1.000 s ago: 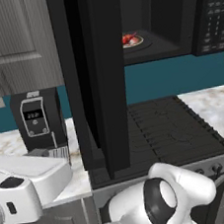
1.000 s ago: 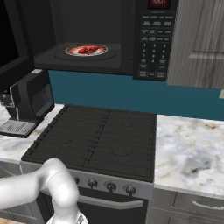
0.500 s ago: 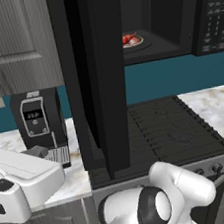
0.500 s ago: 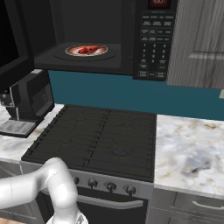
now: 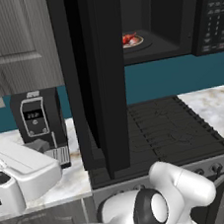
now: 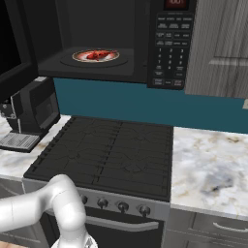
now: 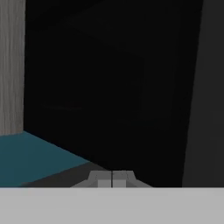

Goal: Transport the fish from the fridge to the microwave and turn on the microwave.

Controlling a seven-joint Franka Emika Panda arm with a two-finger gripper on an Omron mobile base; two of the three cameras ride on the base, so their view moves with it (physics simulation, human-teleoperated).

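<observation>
The red-orange fish (image 5: 130, 37) (image 6: 98, 54) lies on a round plate (image 6: 81, 57) inside the black microwave (image 6: 140, 72). The microwave's tall dark door (image 5: 99, 75) stands swung wide open to the left, and its keypad panel (image 6: 169, 48) (image 5: 211, 12) is on the right. In the hand view my gripper (image 7: 112, 178) is shut, its two tips pressed together with nothing between them, facing a dark flat surface close ahead. The fridge is out of view.
A black coffee machine (image 5: 38, 120) (image 6: 34, 109) stands on the marble counter left of the black stove (image 5: 166, 132) (image 6: 111, 150). Bare counter (image 6: 213, 164) lies right of the stove. Grey wood cabinets (image 6: 220, 43) flank the microwave. My arm (image 5: 160, 202) crosses low in front of the stove.
My arm's elbow has sunk a little and shifted left in the left base view. The fish, plate and microwave door have not moved.
</observation>
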